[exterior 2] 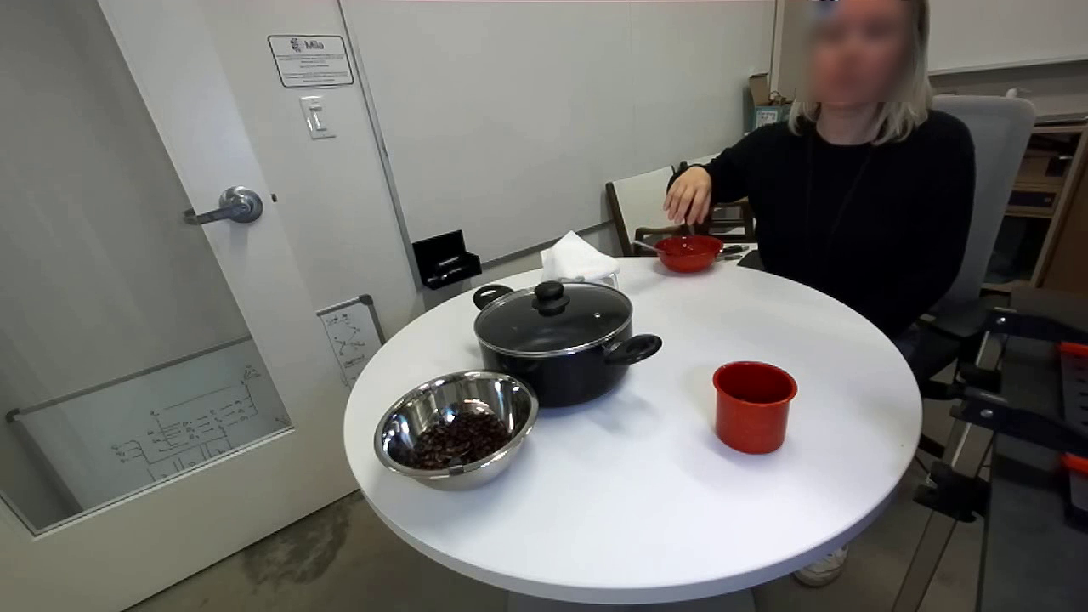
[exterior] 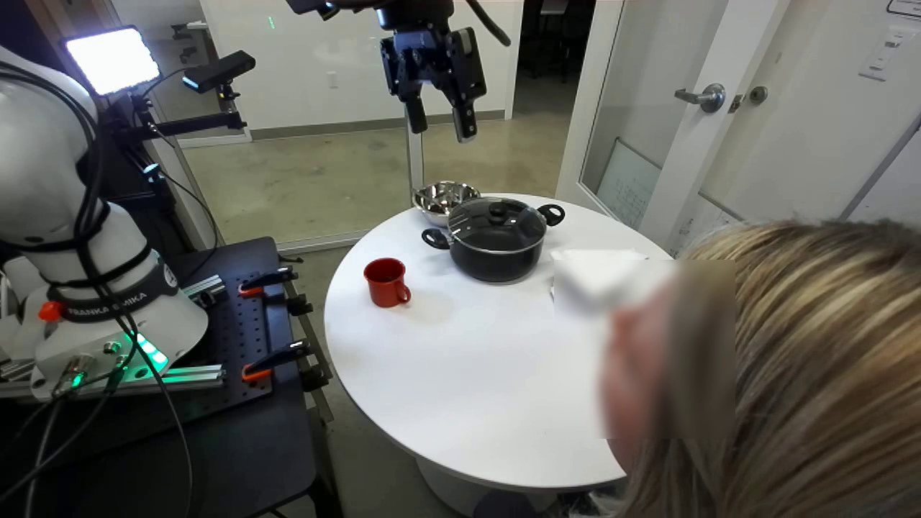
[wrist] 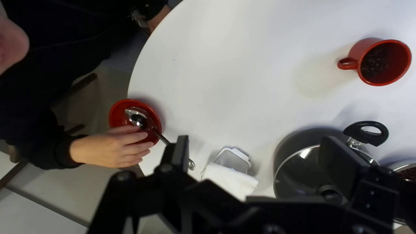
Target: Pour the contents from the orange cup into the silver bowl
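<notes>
Silver bowl point(exterior 2: 503, 404), red cup point(exterior 2: 752, 422) and pot point(exterior 2: 565, 376) number one each.

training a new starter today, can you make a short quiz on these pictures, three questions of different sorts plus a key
1. Multiple choice. What shows inside both the cup and the silver bowl?
A) spoons
B) dark bits
C) napkins

2. True or false. The pot has its lid on.

3. Fill in the blank. The gripper holds nothing; its jaws stand ____.

Key: 1 B, 2 true, 3 open.
</notes>
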